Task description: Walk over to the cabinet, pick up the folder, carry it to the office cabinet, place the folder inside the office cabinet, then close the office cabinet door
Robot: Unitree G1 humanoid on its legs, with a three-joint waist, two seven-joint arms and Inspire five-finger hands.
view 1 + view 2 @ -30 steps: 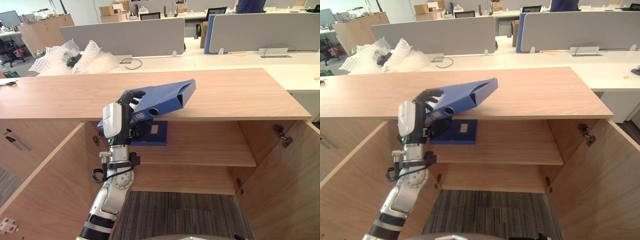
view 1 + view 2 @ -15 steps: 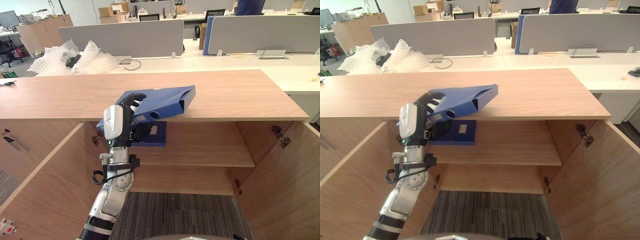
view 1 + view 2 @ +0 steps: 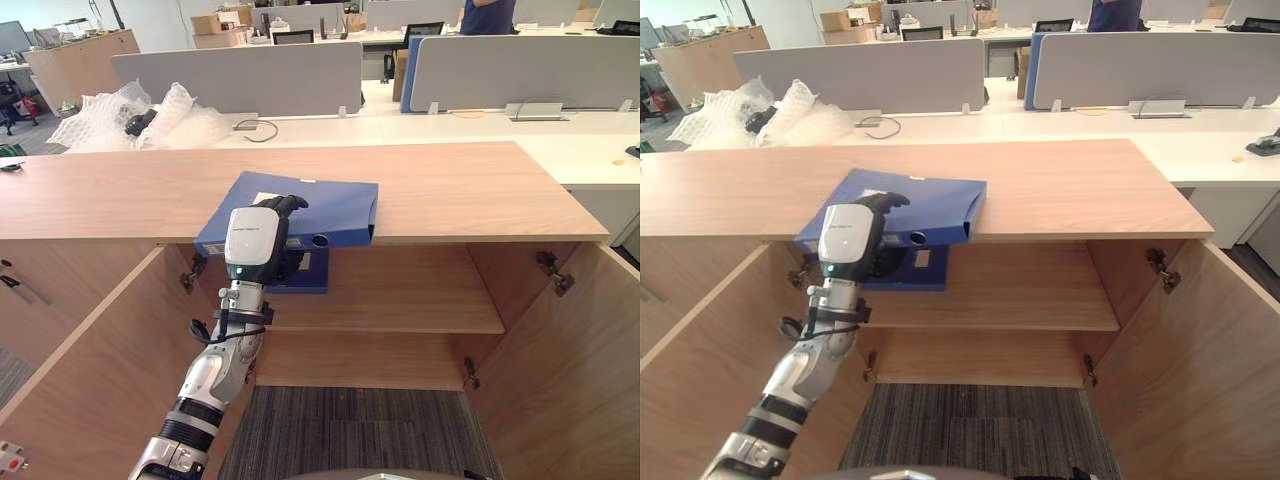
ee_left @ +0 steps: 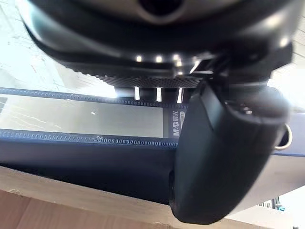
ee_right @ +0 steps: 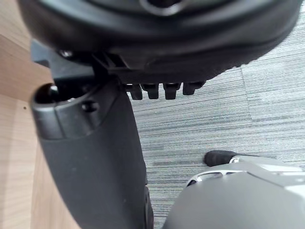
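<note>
The folder [image 3: 320, 200] on the worktop [image 3: 460, 185] is gripped by the left hand's [image 3: 252, 235] curled fingers [image 3: 286, 204]. Another folder [image 3: 315, 278] is kept on the cabinet shelf [image 3: 420, 295]. The right hand [image 5: 95, 157] is held slack, empty.

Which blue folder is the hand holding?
The folder on the cabinet top, overhanging its front edge: the left hand grips its spine. The other folder lies on the shelf below, untouched.

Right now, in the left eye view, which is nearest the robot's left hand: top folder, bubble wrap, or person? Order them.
1. Blue folder: gripped in the left hand, on the cabinet top.
2. Bubble wrap: behind, to the left.
3. Person: far back, right.
</note>
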